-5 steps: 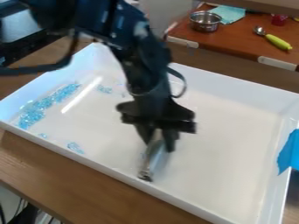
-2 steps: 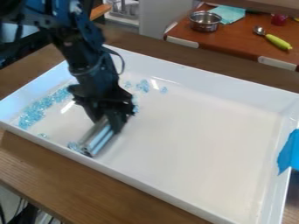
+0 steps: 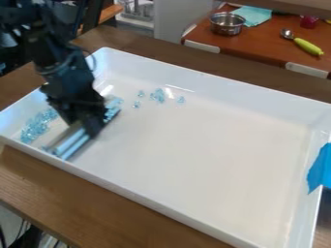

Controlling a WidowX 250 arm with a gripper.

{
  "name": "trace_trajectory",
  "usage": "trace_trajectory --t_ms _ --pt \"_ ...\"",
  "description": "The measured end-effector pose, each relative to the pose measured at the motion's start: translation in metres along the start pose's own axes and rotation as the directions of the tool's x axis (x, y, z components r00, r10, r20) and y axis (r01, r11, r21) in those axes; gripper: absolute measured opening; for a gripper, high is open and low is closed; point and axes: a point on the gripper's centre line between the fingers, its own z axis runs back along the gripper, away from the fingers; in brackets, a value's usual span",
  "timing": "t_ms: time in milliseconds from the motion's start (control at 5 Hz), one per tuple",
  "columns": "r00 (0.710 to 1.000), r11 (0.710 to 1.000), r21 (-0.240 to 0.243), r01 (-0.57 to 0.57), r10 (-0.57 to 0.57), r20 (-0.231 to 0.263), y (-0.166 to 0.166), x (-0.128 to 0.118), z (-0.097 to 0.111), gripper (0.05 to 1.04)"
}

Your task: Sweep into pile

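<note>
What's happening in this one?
The robot's gripper holds a long metallic bar down in a white tray, evidently as a sweeper. Most of the blue bits lie along the tray's left end, beside the bar. A few stray bits sit apart near the far wall, so the pile isn't complete.

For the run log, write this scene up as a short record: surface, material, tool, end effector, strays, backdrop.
surface: white tray on wooden table
material: light-blue pieces, heaped at image-left
tool: silvery bar, angled across the tray beside the heap
end effector: holding the bar
strays: small clusters near the far wall
backdrop: metal pot, teal cloth
</note>
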Motion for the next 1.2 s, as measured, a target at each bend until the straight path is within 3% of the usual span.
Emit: trace_trajectory --t_ms 400,600,800,1000,1200 --pt "1.0 1.0 0.019 0.014 -0.014 -0.023 0.041 -0.002 0.009 0.375" --pt "1.0 0.999 0.028 0.022 -0.021 -0.013 0.045 0.005 0.017 0.375" --pt "1.0 1.0 -0.006 -0.005 0.005 0.006 0.028 0.018 0.025 0.375" --pt "0.999 0.998 -0.047 -0.029 0.031 0.044 -0.012 0.056 0.045 0.375" --pt "0.996 0.993 -0.087 -0.084 0.086 0.028 -0.057 0.077 0.045 0.375"
